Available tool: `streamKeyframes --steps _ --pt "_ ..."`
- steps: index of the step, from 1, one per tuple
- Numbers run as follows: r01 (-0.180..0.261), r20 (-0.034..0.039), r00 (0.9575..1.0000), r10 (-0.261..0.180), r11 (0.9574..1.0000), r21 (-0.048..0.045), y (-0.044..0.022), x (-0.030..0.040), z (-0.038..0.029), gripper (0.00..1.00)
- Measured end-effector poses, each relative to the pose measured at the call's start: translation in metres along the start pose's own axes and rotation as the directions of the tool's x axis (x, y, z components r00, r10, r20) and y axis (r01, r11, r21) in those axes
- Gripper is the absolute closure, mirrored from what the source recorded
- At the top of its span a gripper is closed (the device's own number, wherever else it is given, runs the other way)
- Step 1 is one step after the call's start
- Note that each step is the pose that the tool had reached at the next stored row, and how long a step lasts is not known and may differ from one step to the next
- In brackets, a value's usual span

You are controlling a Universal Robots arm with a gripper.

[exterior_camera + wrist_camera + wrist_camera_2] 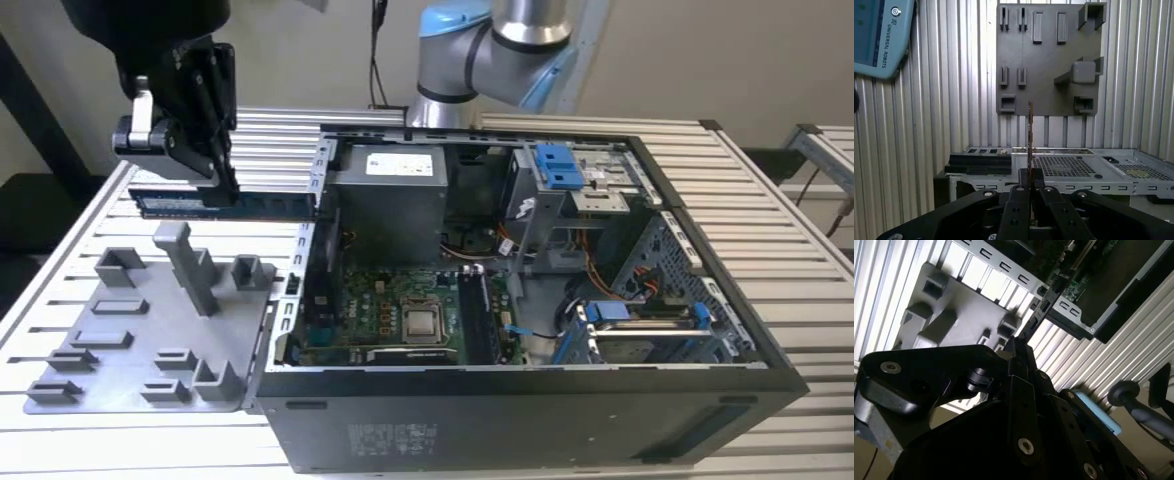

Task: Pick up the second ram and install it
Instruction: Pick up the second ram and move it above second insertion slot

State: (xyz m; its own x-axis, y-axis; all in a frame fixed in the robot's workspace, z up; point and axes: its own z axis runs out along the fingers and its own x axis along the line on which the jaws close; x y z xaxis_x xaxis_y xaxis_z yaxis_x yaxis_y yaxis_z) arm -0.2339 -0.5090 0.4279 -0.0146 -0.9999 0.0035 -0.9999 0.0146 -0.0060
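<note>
- Blue ram stick (pixel 267 206) pinched in our closed gripper (pixel 222 188), near the grey tray (pixel 134 335).
- We see its long axis level, aimed at the case (pixel 507 415).

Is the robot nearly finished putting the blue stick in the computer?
About halfway. Done: the ram is picked up, clear of the gray holder. In hand: the fingers are shut on it, and it hangs above the table beside the case, on the exterior view's left. Left: it isn't in the motherboard yet.
</note>
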Motion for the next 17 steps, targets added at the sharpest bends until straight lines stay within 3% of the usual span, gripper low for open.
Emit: streamKeyframes --steps 17 --pt "0.0 0.0001 1.0 0.0 1.0 -0.0051 -0.0508 -0.0007 0.0004 0.86"
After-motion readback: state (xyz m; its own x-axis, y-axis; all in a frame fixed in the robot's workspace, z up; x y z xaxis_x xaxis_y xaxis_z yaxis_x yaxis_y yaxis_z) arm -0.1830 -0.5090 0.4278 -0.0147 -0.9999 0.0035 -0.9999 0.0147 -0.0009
